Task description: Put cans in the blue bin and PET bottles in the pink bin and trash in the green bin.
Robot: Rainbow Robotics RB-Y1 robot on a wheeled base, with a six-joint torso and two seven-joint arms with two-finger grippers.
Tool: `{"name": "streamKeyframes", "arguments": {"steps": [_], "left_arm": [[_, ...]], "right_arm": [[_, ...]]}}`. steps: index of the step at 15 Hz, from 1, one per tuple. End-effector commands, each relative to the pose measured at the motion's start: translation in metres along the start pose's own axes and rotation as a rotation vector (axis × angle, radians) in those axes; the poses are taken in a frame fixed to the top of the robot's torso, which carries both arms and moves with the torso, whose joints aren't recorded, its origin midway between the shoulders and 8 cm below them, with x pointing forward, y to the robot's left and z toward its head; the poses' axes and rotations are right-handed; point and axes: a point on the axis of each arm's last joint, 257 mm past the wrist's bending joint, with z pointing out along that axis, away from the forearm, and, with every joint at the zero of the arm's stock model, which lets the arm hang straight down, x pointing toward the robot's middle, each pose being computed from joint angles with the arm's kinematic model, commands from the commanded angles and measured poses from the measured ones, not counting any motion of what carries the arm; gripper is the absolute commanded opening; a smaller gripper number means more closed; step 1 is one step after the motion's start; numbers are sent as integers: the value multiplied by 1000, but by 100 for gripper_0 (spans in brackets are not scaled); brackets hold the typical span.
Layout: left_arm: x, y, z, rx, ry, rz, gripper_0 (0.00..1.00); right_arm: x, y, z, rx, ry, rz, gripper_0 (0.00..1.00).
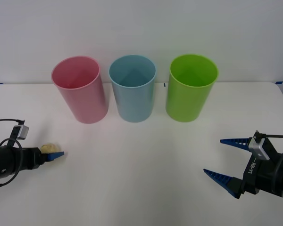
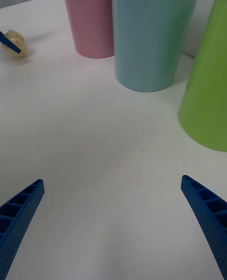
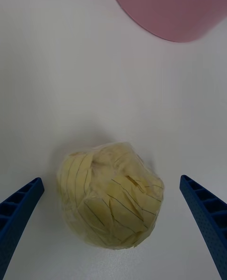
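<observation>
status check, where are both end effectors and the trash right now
Left end effector open, straddling the trash on the table, front left. Right end effector open, idle front right. Green bin far right of the row; nothing in the way.

Left gripper (image 1: 56,155) partly hides small pale yellow crumpled paper ball (image 1: 50,148) in front view; contact can't be told. Left arm cut by frame edge. Right arm cut at right edge. Right wrist view: bright lime green plastic bin (image 2: 208,91), light blue plastic bin (image 2: 149,29), pink plastic bin (image 2: 90,15) rims cropped. Left wrist view: pink bin mostly out of frame, blurred.
</observation>
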Motion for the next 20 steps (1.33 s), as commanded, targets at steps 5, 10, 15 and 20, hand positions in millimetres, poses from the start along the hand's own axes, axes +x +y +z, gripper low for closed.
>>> {"name": "streamKeyframes", "arguments": {"steps": [5,10,15,20], "left_arm": [[3,-2,3,1,3,31,50],[2,-2,4,0,0,42,1],[3,-2,5,1,-2,65,1],[3,-9,4,35,-13,102,1]], "right_arm": [[0,0,0,0,0,0,100],[0,0,0,0,0,0,100],[0,0,0,0,0,0,100],[0,0,0,0,0,0,100]]}}
